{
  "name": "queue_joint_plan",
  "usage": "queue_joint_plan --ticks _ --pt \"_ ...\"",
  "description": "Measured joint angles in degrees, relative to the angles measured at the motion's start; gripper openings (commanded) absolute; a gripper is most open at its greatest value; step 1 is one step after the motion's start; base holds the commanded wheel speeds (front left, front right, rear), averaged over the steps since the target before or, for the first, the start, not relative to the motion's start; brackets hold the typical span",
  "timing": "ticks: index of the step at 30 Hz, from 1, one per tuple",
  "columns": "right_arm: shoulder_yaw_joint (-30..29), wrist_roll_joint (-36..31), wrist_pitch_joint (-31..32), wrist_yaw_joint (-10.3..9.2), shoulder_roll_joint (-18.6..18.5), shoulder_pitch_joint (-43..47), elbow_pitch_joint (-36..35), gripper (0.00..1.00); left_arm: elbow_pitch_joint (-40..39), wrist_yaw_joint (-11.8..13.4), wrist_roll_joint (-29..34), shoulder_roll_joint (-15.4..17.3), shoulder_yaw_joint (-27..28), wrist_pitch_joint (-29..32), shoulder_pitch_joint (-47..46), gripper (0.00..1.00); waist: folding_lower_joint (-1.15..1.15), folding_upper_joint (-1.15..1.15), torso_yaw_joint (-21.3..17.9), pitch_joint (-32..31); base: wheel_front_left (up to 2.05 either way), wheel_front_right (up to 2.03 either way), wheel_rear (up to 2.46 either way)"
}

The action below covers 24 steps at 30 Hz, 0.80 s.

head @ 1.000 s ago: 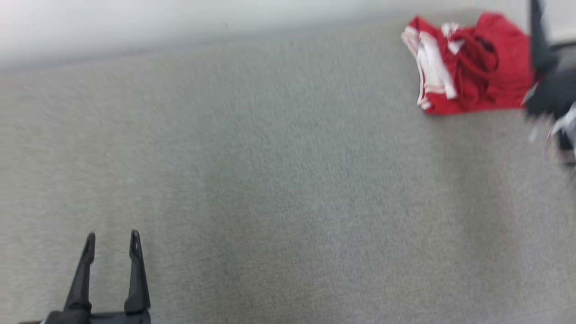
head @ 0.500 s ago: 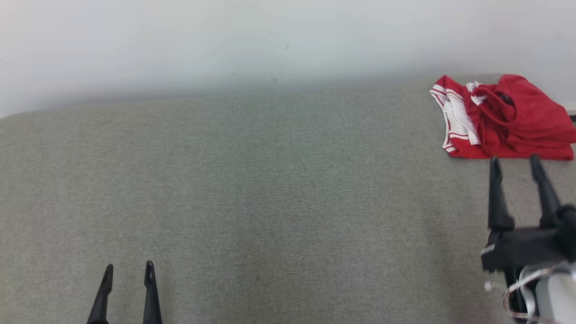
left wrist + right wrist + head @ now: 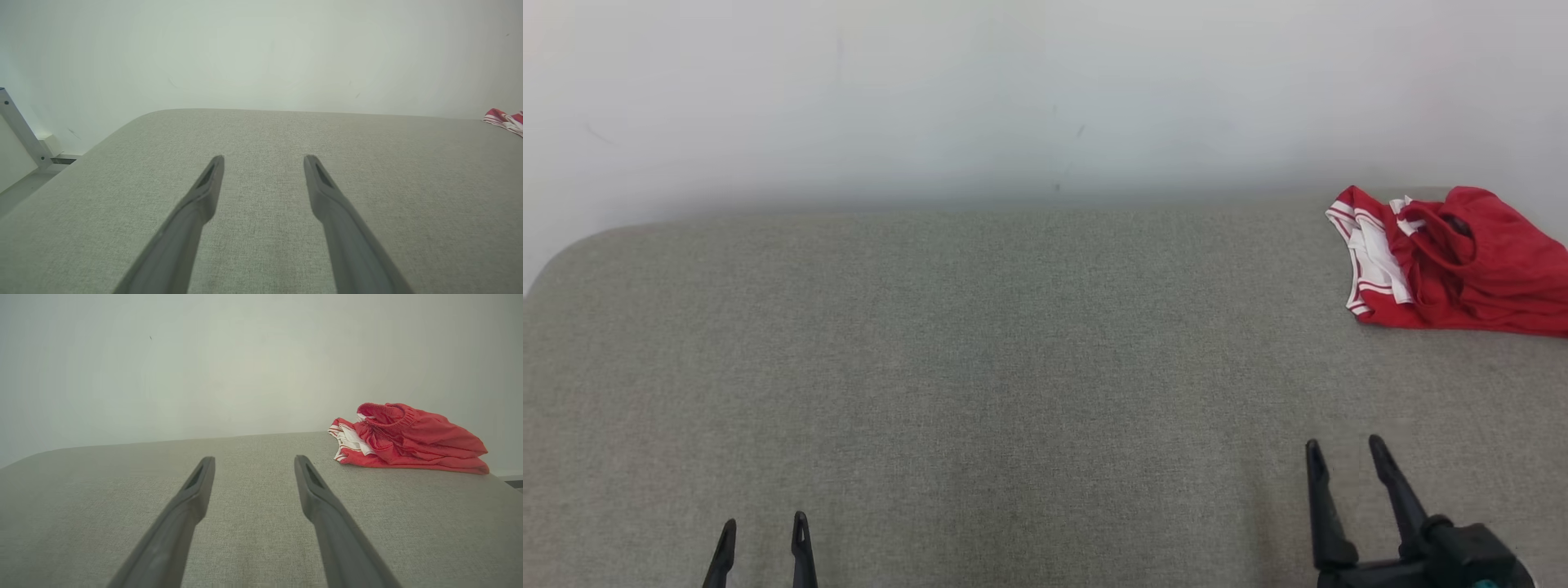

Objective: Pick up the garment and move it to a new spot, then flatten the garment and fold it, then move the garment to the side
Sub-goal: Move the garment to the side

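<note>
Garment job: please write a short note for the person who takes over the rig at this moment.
Left hand: open, empty, at the near left of the grey surface.
Right hand: open, empty, near right, apart from the garment.
Garment: red with white trim, a loosely folded bundle at the far right edge of the surface.
Done: folded and set aside; it does not lie flat.
To do: nothing more.
</note>
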Motion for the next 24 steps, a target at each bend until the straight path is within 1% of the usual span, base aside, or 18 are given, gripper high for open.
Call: queue_joint_plan --ticks 7,12,24 --pt "0.66 -1.34 0.0 0.0 1.31 1.55 1.0 1.0 1.74 -0.05 1.07 -0.01 0.1 0.0 0.0 1.0 0.0 0.0 0.75 -1.02 0.0 0.0 0.0" --pt "1.58 -1.7 0.0 0.0 1.81 1.57 0.69 1.0 2.46 -0.53 0.69 -0.01 0.41 0.0 0.01 1.0 0.01 0.0 0.91 -1.38 0.0 0.0 0.0" --pt "2.65 -1.69 0.0 0.0 1.98 1.77 1.53 1.0 3.07 -1.45 0.63 -0.01 0.92 0.0 0.05 1.0 0.01 0.0 0.85 -1.68 0.0 0.0 0.0"
